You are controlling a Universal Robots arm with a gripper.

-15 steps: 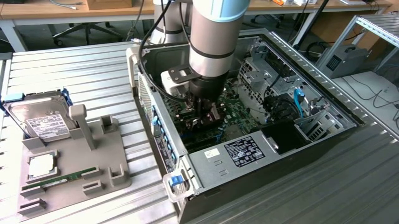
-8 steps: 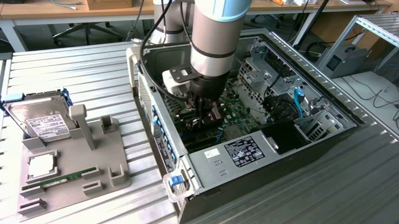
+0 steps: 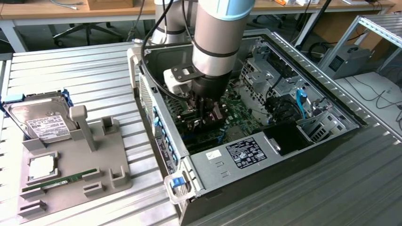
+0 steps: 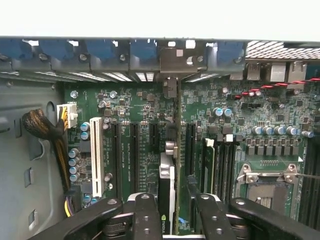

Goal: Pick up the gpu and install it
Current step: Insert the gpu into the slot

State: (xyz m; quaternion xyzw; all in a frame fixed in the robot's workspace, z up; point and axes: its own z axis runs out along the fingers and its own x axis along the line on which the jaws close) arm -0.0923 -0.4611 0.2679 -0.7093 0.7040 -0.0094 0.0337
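Black pincer (image 4: pixel 172 207), lower centre of frame, is half-closed on the flat gpu card (image 4: pixel 167 175) (edge-on, silver bracket farthest) over the green motherboard (image 4: pixel 135 105). Installing is in hand, and seating likely needs its edge aligned with a slot.

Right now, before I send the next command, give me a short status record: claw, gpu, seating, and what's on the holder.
claw: the claw is closed on the gpu, down inside the open computer case
gpu: upright, edge-on in the claw, bracket end toward the case's rear slot openings
seating: lined up along an expansion slot of the motherboard; whether it is fully pressed in cannot be told
holder: the grey holder on the exterior view's left carries the hard drive and the memory stick
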